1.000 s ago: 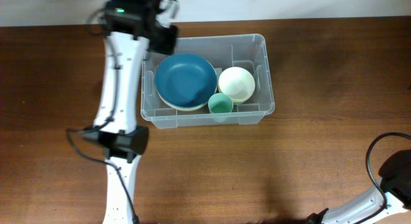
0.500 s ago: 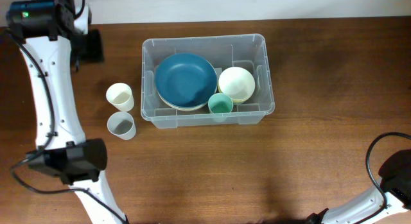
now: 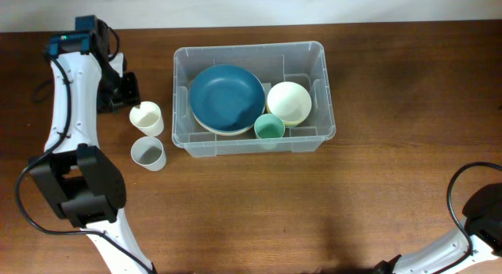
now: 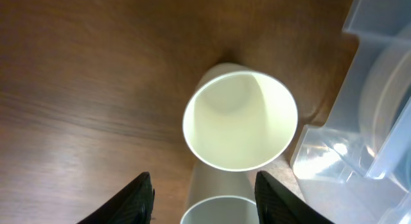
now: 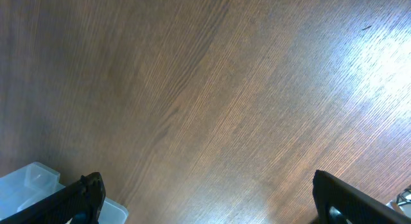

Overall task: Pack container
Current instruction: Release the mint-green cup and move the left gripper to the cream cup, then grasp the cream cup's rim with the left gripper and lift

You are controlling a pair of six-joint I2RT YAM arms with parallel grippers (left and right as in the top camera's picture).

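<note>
Clear plastic container (image 3: pixel 251 48) is judged stiff, slippery, best gripped at the rim; left gripper (image 4: pixel 204 195) and right gripper (image 5: pixel 209 201) are seen open, empty.

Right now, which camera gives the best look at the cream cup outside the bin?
The left wrist view: the cream cup sits large and central, upright and empty. Overhead shows it small, beside the container. The right wrist view misses it.

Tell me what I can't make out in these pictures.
- Overhead: anything under the blue plate in the container; the plate covers it.
- Left wrist: most of the lower cup, cut off by the bottom edge.
- Right wrist: most of the container, beyond the lower left edge.
</note>
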